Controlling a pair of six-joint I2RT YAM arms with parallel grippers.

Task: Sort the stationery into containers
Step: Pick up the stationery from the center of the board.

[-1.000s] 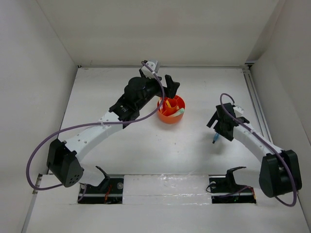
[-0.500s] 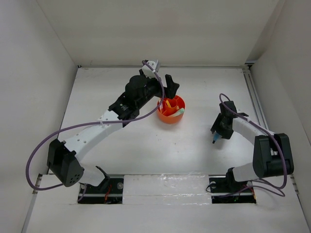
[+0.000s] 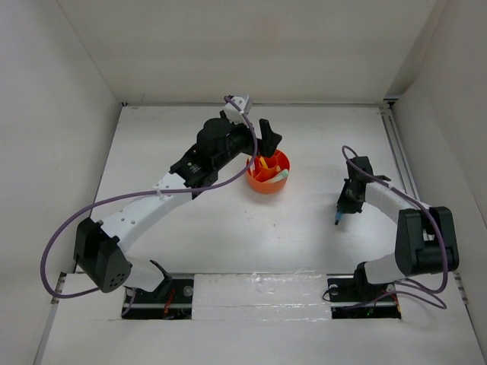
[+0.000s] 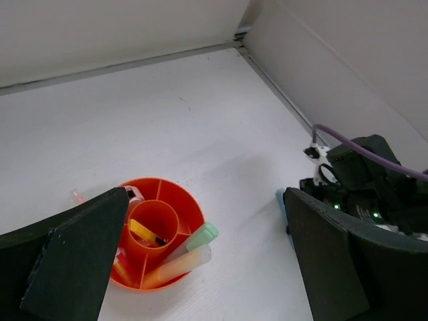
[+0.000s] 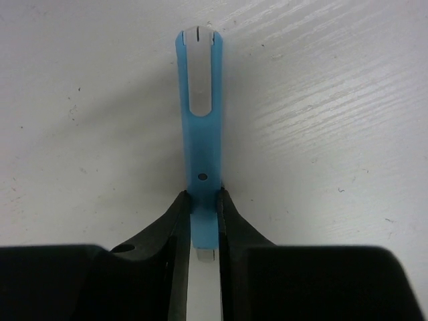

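Note:
A round orange organiser [image 3: 267, 172] [image 4: 155, 239] stands mid-table, holding a pale yellow marker [image 4: 175, 266], a green marker [image 4: 194, 241], a yellow pencil [image 4: 146, 233] in its central cup and a pink-white item [image 4: 131, 196] at its left rim. My left gripper [image 3: 262, 141] [image 4: 200, 261] hovers wide open above it, nothing between its fingers. To the right, a blue pen [image 3: 336, 220] [image 5: 200, 127] lies on the table. My right gripper [image 3: 342, 209] [image 5: 202, 200] is shut on the pen's near end, both fingers pressed against its sides.
White walls enclose the table on the left, back and right; a rail runs along the right wall [image 3: 402, 163]. The small pink tip of an item in the organiser sticks out past its left rim.
My right gripper has lowered onto the blue pen and closed on it. The left gripper has edged slightly over the organiser, still open.

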